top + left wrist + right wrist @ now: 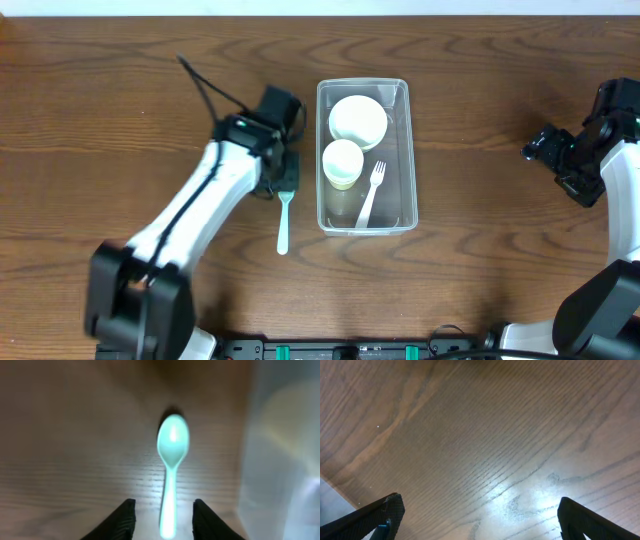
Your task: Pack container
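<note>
While the container (pixel 362 155) sits open-topped near the middle of the wooden table (pixel 100 100), long sides running away from the robot, it holds three things. A white bowl (pixel 357 120) fills its far end, a pale cup (pixel 342 163) stands just on the near side of that bowl, and a white fork (pixel 370 190) lies in the near half, tines toward the bowl.

Just left of the container, a mint-green spoon (pixel 284 220) lies on the table, roughly parallel to the container's left wall and apart from it. The left gripper (pixel 286 180) hangs over the far part of this spoon. In the left wrist view the spoon (pixel 171 460) lies flat, its bowl pointing away from the camera and its handle running back between the two dark fingers (pixel 120 520). Those jaws are parted, with bare wood showing on each side of the handle, so nothing is clamped. The clear wall of the container (pixel 280 460) blurs along the right edge of that view.

Well to the right of the container, the right gripper (pixel 545 150) is held above bare table. Its wrist view shows the right gripper (pixel 479 499) spread wide, with only wood grain between the tips.
</note>
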`<state>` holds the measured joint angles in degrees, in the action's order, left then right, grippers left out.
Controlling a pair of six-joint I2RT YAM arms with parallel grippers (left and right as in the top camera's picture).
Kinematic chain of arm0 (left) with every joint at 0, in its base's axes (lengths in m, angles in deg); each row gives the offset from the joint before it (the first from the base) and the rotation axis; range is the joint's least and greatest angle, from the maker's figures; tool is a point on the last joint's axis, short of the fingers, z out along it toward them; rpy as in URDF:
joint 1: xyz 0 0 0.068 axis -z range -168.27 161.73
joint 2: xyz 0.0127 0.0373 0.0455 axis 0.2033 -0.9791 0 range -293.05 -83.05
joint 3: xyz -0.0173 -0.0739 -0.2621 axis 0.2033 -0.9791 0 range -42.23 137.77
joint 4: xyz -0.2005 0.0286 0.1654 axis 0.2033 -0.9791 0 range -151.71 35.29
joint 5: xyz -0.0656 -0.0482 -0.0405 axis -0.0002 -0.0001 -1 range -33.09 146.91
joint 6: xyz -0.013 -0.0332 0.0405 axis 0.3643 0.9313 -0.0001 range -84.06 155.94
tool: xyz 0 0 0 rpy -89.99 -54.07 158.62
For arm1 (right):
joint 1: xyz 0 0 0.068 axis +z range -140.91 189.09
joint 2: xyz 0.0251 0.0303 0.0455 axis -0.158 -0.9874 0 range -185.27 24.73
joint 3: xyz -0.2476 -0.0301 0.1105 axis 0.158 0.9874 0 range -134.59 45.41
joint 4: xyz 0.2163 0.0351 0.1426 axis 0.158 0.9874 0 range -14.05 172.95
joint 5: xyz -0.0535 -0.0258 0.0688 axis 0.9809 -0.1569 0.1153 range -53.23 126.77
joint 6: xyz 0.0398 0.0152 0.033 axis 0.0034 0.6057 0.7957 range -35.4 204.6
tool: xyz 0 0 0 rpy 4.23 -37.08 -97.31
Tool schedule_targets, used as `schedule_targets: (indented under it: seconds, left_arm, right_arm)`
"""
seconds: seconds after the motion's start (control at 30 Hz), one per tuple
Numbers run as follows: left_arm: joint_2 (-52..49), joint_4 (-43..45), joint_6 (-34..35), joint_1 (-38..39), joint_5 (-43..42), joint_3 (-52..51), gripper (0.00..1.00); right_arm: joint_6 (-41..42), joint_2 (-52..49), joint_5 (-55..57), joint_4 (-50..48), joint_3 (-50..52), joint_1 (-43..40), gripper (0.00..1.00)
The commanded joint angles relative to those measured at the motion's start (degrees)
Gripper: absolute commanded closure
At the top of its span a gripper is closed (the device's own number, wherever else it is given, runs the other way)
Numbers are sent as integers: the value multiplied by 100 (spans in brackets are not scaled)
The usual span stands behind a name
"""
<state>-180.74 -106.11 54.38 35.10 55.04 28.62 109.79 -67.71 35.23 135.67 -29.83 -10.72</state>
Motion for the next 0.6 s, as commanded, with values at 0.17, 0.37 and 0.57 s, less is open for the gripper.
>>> schedule_targets:
  seconds: [0.17,0.37,0.57]
  left_arm:
    - [-686,501,52,-4,-70,-514,57]
    - [-968,772,-59,9,-439,-535,58]
    - [-1088,855,-57,138,-518,-625,58]
  right_arm:
    - [-42,7,2,2,-7,-37,1]
    - [-42,7,2,2,-7,-37,1]
    - [-42,7,2,2,-7,-37,1]
